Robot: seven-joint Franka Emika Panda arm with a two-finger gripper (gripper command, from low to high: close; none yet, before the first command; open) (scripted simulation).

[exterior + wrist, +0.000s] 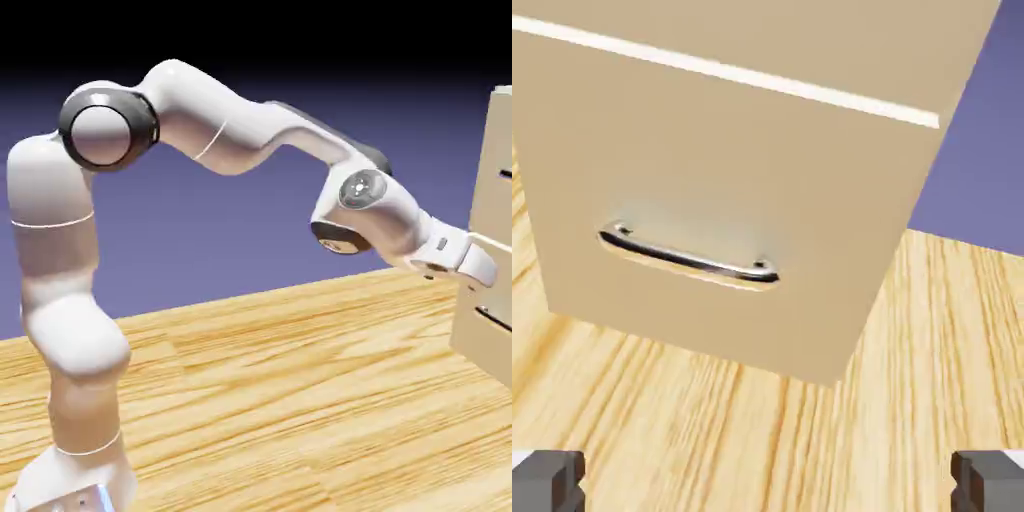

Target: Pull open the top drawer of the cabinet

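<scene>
**Jaws wide, aimed too low for the top drawer**

My end effector (767,482) is released, its two tips standing well apart with nothing between them. I judge that this spread is meant to let a tip pass on either side of a slim bar before I close. My wrist slopes down toward the cabinet (480,350), so my hand view is taken up by the lower drawer front (722,165) and its curved lower handle (692,262). That is the wrong bar for this job.

The top drawer (489,195) is at the exterior view's right edge, above the pale seam (727,72) and partly cut off by the picture. It looks shut, roughly flush with the front below. In my hand view only a strip of it shows, past the seam, without its handle.

The drawer's front faces my arm, toward the exterior view's left, so I expect the pull to run that way, straight out from the face. Its dark bar handle (506,174) has its long axis across the front, seemingly parallel to the seam; only one end of it shows. I would raise the wrist, level it and set one tip above that bar and one below. Staying this low risks opening the lower drawer instead.
</scene>
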